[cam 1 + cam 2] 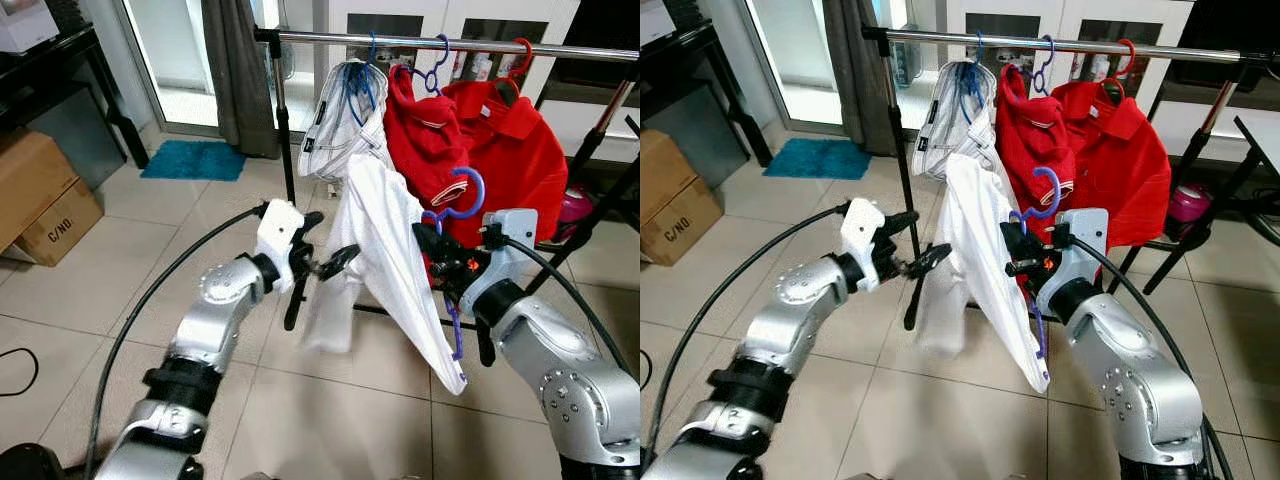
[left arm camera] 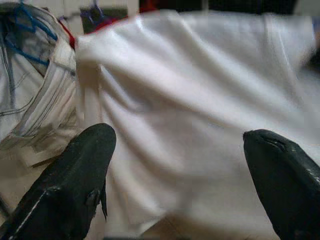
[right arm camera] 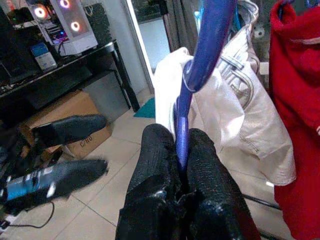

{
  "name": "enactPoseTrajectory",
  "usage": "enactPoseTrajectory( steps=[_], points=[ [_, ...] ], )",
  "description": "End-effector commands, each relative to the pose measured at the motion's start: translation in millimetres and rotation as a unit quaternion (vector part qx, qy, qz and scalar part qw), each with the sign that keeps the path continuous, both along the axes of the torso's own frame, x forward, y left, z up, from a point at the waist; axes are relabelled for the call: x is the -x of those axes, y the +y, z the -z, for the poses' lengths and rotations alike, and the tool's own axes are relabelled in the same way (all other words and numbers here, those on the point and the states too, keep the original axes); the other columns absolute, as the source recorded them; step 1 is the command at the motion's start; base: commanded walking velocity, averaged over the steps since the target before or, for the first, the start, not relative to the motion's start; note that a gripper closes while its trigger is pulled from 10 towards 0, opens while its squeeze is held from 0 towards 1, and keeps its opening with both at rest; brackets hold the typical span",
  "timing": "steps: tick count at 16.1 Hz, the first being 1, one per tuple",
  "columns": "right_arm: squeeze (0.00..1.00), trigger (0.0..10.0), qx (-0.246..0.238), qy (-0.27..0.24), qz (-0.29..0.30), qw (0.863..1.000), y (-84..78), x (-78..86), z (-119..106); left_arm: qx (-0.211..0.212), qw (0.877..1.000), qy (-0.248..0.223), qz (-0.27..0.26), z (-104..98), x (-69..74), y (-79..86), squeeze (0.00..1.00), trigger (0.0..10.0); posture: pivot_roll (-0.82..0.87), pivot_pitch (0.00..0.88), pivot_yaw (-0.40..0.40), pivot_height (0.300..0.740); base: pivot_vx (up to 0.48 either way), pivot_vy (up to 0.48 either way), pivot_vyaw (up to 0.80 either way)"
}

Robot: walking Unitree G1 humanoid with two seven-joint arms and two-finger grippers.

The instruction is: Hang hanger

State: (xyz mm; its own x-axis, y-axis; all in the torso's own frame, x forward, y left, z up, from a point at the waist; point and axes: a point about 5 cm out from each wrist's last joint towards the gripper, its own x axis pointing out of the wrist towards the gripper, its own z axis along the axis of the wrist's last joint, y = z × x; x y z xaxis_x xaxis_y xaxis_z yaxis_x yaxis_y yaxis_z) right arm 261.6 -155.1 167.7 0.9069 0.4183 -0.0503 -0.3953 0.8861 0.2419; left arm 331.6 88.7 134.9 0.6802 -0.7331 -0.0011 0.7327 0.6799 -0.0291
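Hanger [image 3: 200, 75] pinched in right claw [image 3: 181, 150], w/ shirt [image 1: 385, 250].

The left arm reached forward and up, elbow bent, its wrist turned inward. The left gripper [image 1: 322, 268] had its two black fingers [image 2: 75, 175] spread wide apart, with nothing between them. The right arm was raised from the right side, forearm angled up and inward. The right gripper [image 3: 181, 150] had its fingers pressed tight together on a thin bar.
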Motion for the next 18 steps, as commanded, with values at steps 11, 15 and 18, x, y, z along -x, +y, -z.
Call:
enactPoseTrajectory(
  steps=[11, 15, 18],
  points=[
    [0.0, 10.0, -0.06, -0.053, -0.076, 0.994, 24.3, -0.1, -33.8, 0.078, 0.993, 0.061, 0.071, -9.4, -12.4, -9.4, 0.0, 10.0, -0.28, 0.0, 0.066, 0.74, 0.0, 0.0, 0.0],
    [0.0, 10.0, -0.047, -0.052, -0.089, 0.994, 27.6, 3.0, -33.1, 0.146, 0.984, 0.066, 0.082, -22.8, -20.0, -10.8, 0.0, 3.9, -0.28, 0.0, 0.083, 0.74, 0.0, 0.0, 0.0],
    [0.0, 10.0, -0.046, -0.05, -0.087, 0.994, 26.8, 3.2, -32.3, 0.152, 0.984, 0.072, 0.054, -20.8, -24.5, -5.0, 0.0, 0.0, -0.27, 0.0, 0.084, 0.74, 0.0, 0.0, 0.0]
  ],
)
